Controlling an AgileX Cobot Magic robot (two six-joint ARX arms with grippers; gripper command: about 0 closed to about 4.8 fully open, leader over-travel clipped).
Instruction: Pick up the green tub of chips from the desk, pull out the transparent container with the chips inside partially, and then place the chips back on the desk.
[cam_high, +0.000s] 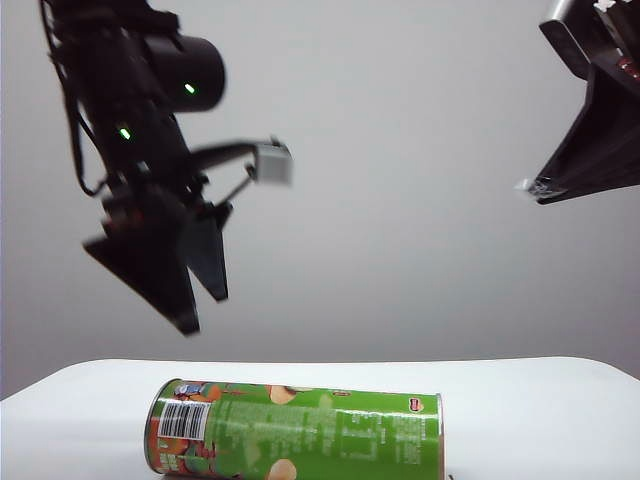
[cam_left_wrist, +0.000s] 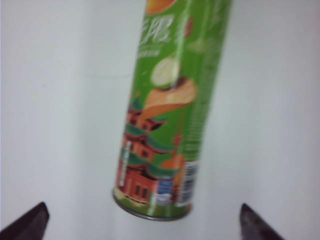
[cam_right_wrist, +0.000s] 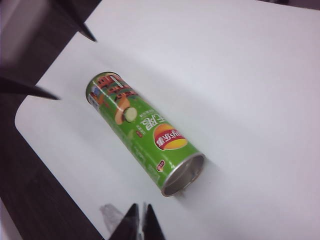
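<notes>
The green tub of chips (cam_high: 296, 430) lies on its side on the white desk (cam_high: 540, 410), barcode end toward the left arm's side and its open metal rim toward the right arm's side, untouched by either arm. We see no sign of the clear inner container from outside (the mouth of the tub looks dim and silvery in the right wrist view). Above the barcode end hangs the left gripper (cam_left_wrist: 142, 220), its fingers spread wide apart on either side of the can's base and well clear of it. The right gripper (cam_right_wrist: 141, 220) waits high over the open end with its fingertips pressed together, holding a small piece of clear plastic. As we judge it, the risk from here is a roll: the can is round and free on a smooth top, so one finger landing before the other could nudge it away, and a grip taken too near the end could let it tip.
</notes>
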